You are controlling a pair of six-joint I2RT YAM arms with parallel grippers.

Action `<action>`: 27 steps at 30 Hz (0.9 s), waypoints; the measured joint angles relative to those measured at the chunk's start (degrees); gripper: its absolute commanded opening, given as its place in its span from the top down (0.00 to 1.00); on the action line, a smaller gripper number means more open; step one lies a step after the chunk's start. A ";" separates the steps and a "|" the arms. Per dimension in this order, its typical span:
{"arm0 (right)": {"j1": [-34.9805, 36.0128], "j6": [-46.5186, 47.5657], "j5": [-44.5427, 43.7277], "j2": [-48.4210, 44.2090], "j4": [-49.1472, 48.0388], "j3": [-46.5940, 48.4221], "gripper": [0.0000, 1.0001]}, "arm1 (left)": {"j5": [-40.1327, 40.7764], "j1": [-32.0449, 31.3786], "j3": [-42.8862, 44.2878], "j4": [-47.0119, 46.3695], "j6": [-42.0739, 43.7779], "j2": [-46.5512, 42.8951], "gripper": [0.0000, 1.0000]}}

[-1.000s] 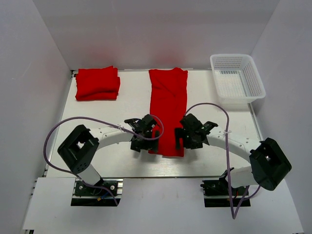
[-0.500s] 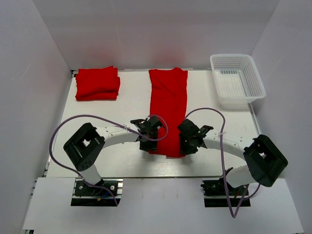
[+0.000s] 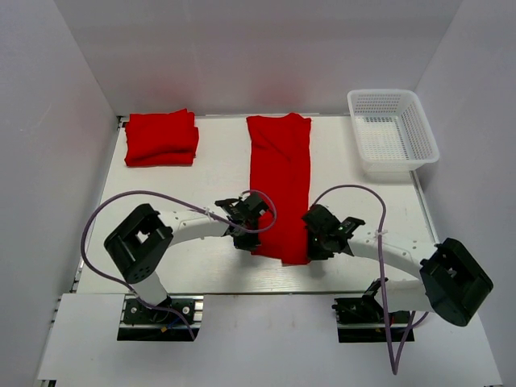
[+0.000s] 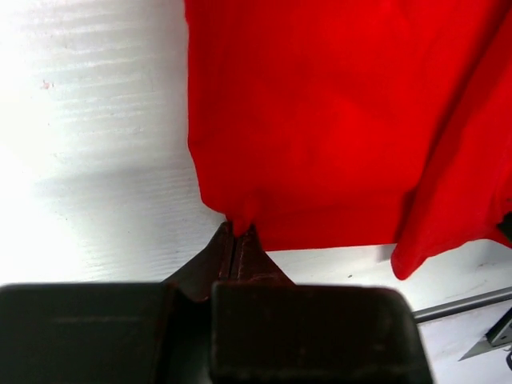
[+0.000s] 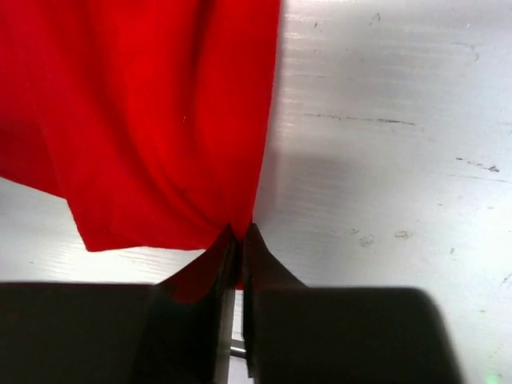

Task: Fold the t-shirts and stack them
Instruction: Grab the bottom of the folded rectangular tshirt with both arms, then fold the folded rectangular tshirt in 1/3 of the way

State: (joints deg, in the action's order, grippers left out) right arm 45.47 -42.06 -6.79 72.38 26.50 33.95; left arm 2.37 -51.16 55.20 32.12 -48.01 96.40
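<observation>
Left gripper (image 3: 251, 239), right gripper (image 3: 311, 247): both just went from wide apart to pinched on near corners of t-shirt (image 3: 280, 181), long flat strip, centre. Grasp set; likely next: fold hem toward collar. Folded stack (image 3: 161, 138) far left.

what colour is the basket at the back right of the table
The basket is plain white open mesh, no other pattern. It shows best in the top external view.

Bright even light, glare, blurred foregrounds
</observation>
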 measured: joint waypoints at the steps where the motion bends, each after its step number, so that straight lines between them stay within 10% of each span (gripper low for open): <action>1: -0.02 -0.02 0.20 -0.55 -0.35 -0.57 1.00 | 0.00 -0.04 -0.57 -0.50 -0.46 -0.42 1.00; 15: -0.02 -1.03 3.10 -9.22 2.67 -0.68 1.00 | -0.22 -1.66 -3.41 4.42 -2.43 -8.33 1.00; 27: -6.25 2.78 -7.50 4.81 9.57 18.53 1.00 | 4.92 6.62 21.81 15.85 0.46 5.75 1.00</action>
State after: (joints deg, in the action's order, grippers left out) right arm 39.22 -39.29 -14.28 77.19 36.07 52.49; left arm 7.29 -44.53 77.01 47.97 -47.55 102.15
